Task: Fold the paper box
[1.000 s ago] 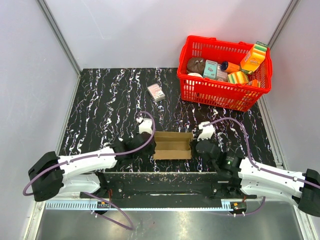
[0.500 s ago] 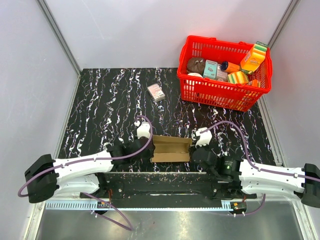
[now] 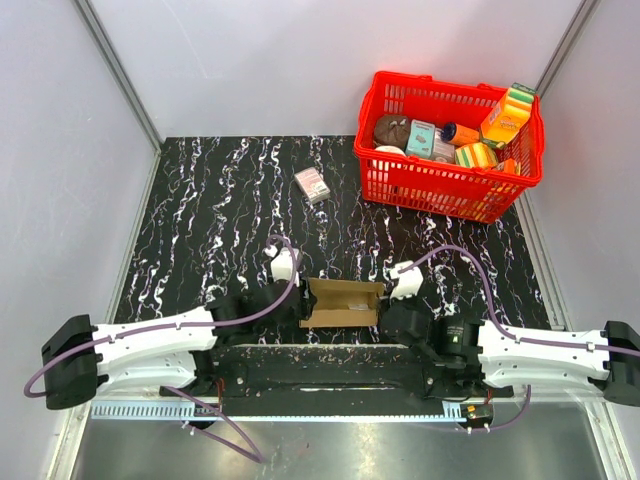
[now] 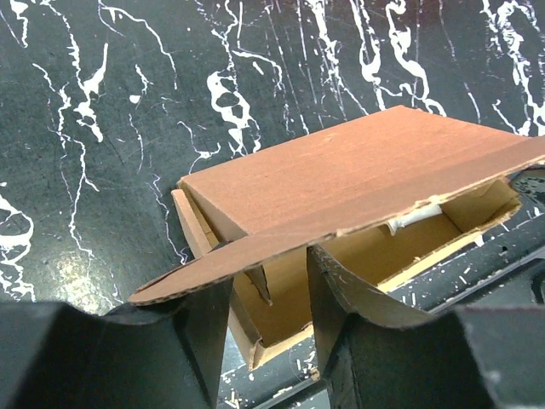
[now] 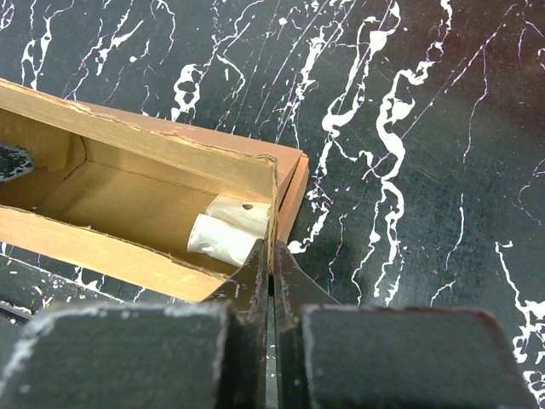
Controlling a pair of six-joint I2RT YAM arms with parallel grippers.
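Right wrist view: right gripper [image 5: 271, 256] clenched on the thin end wall of the paper box [image 5: 145, 204], white slip [image 5: 230, 234] inside. Left gripper [image 4: 268, 324] slack, fingers parted astride the opposite end, beneath a curved flap. Box open-topped, at the middle of the tabletop's [image 3: 220, 200] near edge; red basket [image 3: 455, 205] at the far right corner.

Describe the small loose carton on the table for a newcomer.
Find the red plastic basket at the far right of the black marbled table. Left of it, alone, lies the small white-and-pink printed carton; the brown cardboard box at the near edge is plain.
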